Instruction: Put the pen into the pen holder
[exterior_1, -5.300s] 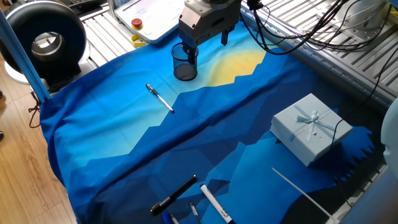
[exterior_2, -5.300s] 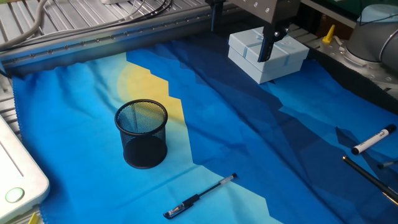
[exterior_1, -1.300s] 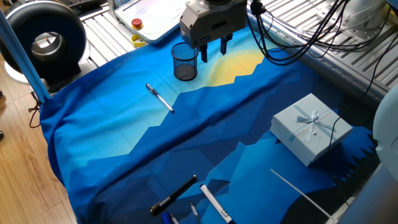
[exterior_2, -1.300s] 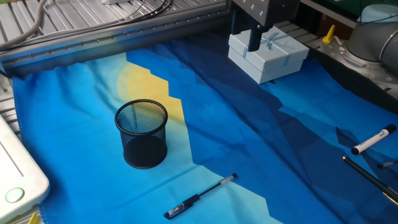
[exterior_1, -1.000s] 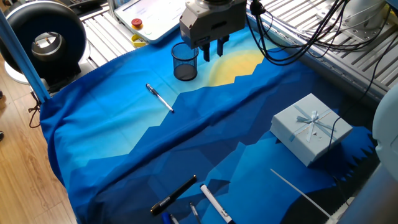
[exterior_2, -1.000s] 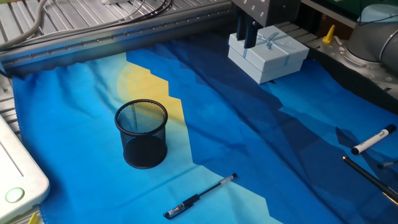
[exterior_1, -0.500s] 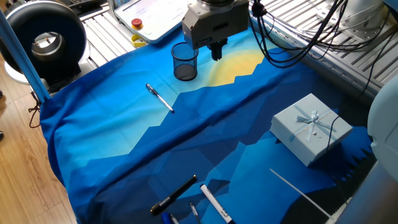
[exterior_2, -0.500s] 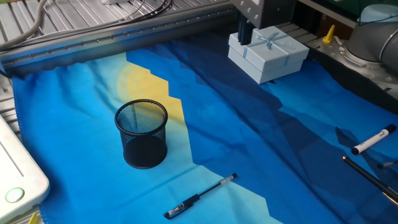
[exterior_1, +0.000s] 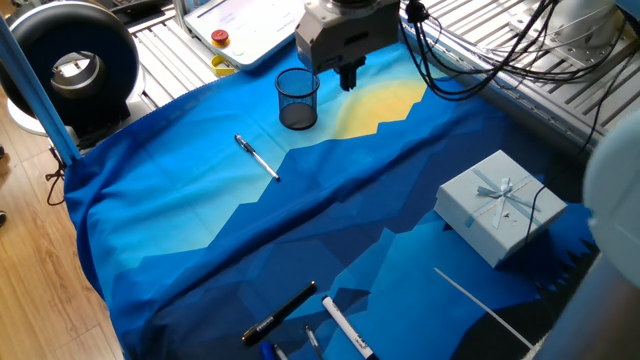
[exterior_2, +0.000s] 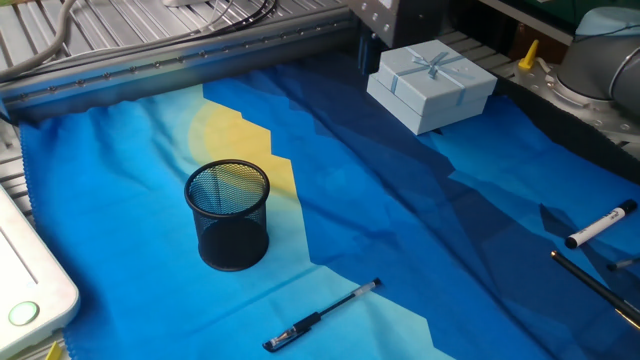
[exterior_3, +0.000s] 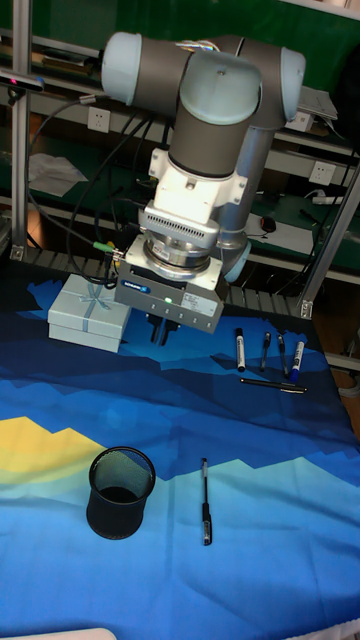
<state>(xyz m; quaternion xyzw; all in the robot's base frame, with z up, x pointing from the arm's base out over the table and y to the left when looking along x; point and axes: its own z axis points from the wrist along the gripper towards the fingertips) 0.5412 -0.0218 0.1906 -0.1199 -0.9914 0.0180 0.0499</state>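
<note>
Nothing of the task looks done yet: the pen (exterior_1: 257, 157) lies flat on the blue cloth (exterior_1: 330, 230), near the pen holder (exterior_1: 298, 99) but apart from it, and the cup looks empty. The gripper (exterior_3: 158, 330) hangs high above, fingers drawn close together and holding nothing. Reaching, grasping and dropping in all remain.

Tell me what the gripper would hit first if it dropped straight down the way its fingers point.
Most likely the bare blue cloth. The gripper hangs beside the pen holder, not over it, and well away from the pen; exact depth is uncertain.
</note>
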